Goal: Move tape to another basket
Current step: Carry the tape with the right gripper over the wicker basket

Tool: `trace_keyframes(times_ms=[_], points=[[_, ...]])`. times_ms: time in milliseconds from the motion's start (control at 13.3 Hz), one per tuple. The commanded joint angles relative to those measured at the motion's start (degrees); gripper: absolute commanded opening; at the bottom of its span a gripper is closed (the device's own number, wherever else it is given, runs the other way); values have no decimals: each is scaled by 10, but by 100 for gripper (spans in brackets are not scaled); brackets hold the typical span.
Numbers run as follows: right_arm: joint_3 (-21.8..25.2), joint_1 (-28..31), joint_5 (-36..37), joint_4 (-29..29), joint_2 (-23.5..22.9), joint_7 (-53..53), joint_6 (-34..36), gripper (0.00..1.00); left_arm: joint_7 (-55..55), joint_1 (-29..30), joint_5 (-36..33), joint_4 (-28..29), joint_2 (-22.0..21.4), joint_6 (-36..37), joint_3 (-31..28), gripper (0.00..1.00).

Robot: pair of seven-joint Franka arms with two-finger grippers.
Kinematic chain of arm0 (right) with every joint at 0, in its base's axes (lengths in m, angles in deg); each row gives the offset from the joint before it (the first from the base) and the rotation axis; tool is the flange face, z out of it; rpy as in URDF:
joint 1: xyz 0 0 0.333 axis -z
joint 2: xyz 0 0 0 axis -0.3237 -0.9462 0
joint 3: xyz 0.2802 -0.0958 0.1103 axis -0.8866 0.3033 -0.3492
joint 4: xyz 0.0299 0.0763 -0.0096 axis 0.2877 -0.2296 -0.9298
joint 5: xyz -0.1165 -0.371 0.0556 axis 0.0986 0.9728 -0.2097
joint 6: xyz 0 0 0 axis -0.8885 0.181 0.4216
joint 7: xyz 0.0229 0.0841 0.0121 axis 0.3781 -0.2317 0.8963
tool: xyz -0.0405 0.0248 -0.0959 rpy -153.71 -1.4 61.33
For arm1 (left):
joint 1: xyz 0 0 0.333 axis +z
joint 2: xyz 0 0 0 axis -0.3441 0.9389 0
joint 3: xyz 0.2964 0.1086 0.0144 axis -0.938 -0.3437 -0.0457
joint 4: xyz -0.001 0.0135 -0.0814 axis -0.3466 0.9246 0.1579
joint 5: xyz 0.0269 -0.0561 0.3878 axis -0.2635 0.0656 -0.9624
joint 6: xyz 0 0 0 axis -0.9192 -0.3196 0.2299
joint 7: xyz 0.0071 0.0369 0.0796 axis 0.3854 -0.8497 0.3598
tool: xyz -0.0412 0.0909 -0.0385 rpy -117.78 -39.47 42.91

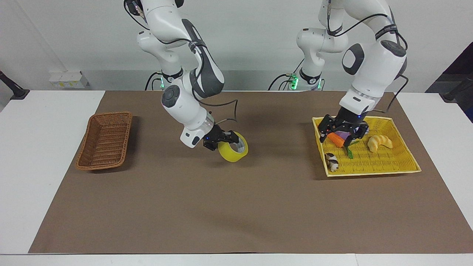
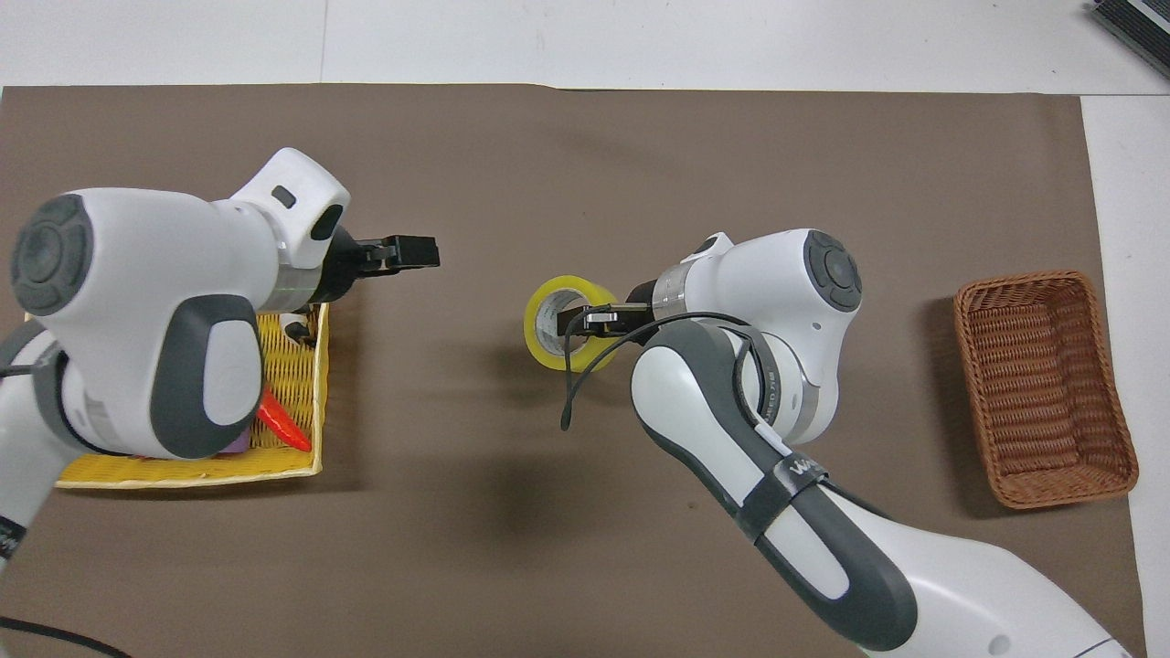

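The tape (image 1: 233, 151) is held clear of the mat (image 1: 236, 207) at mid-table, pinched through its rim by the right gripper (image 1: 221, 139), one finger inside the core, so the roll hangs on edge. The wicker basket (image 1: 104, 141) sits empty at the right arm's end, well apart; the carry seems barely begun. The left gripper (image 1: 342, 130) hangs beside the yellow basket (image 1: 373, 162), jaws spread, nothing held, still moving out of the way.

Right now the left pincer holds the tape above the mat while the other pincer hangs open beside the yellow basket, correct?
Not quite: the right pincer holds the tape above the mat, as the facing view shows. The left pincer hangs open beside the yellow basket.
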Motion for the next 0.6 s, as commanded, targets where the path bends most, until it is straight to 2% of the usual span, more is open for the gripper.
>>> trace_keyframes(times_ms=[0, 225, 376, 526], points=[[-4, 38, 83, 12, 27, -15, 32, 0, -40, 24, -43, -94, 1, 113, 7, 100], [-5, 94, 143, 48, 42, -7, 108, 0, -80, 42, -54, -176, -2, 224, 6, 100], [-3, 114, 188, 46, 67, -10, 122, 0, -83, 42, -74, -225, 2, 284, 4, 100], [-7, 139, 279, 46, 95, -6, 123, 0, -83, 43, -75, -261, 5, 332, 4, 100]])
